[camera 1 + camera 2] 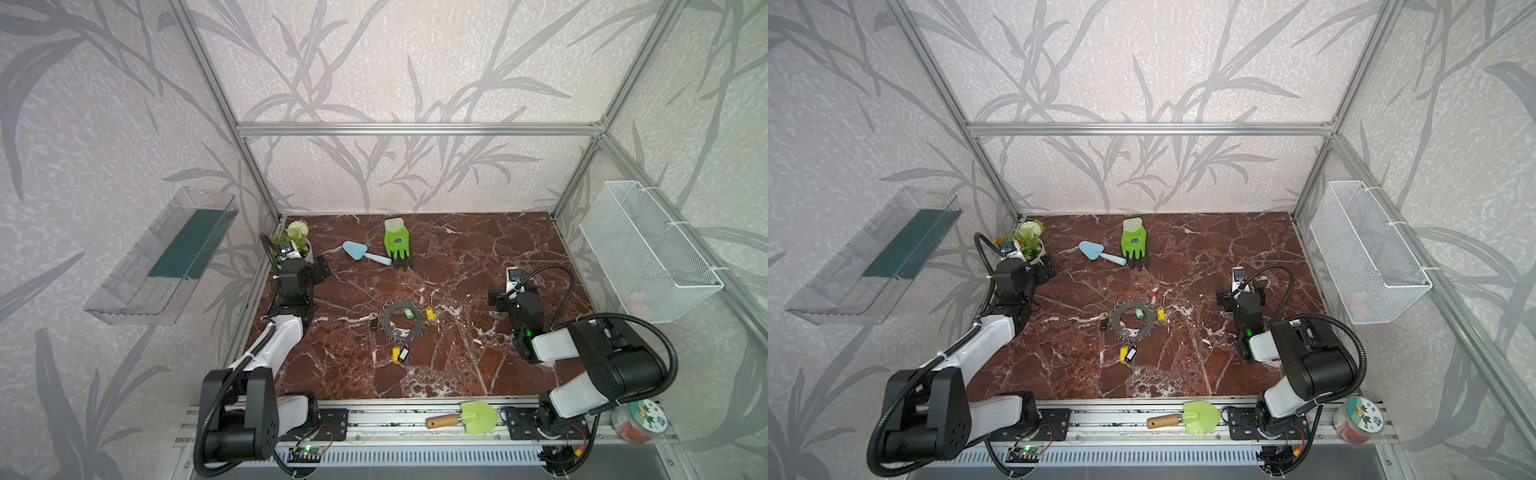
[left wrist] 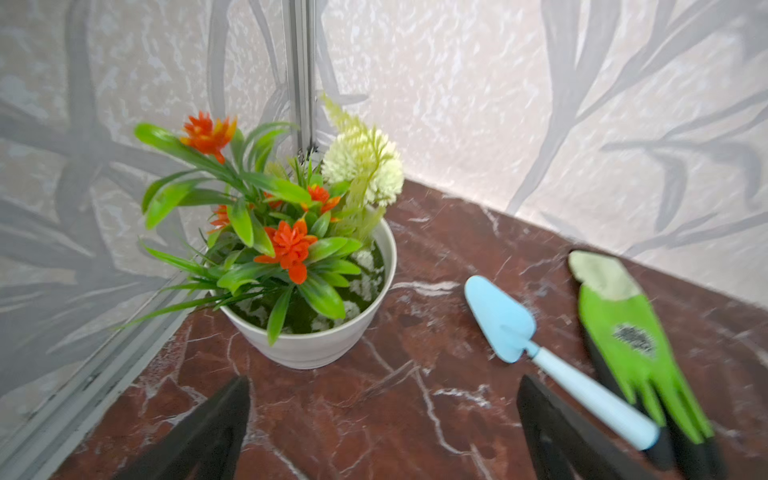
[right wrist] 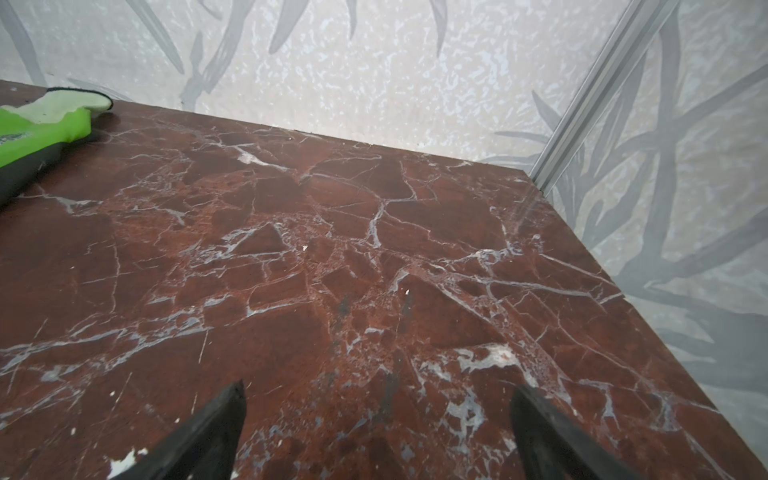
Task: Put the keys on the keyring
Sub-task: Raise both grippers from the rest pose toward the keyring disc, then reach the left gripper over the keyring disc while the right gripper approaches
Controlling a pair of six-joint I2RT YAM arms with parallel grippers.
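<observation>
The keyring (image 1: 390, 321) is a flat grey notched disc lying mid-table in both top views, also at keyring (image 1: 1119, 322). Keys lie around it: a green tag (image 1: 409, 312) in its open centre, a yellow tag (image 1: 431, 314) at its right rim, a red tag (image 1: 421, 297) behind it, a black tag (image 1: 374, 324) at its left, and a yellow tag and a black one (image 1: 400, 355) in front. My left gripper (image 2: 384, 380) stands open and empty by the flower pot, far from the keyring. My right gripper (image 3: 378, 384) is open over bare marble at the right.
A white flower pot (image 2: 316, 349) stands in the back left corner. A blue trowel (image 1: 365, 252) and a green glove (image 1: 397, 243) lie at the back. A green trowel (image 1: 473, 417) rests on the front rail. A wire basket (image 1: 648, 249) hangs on the right wall.
</observation>
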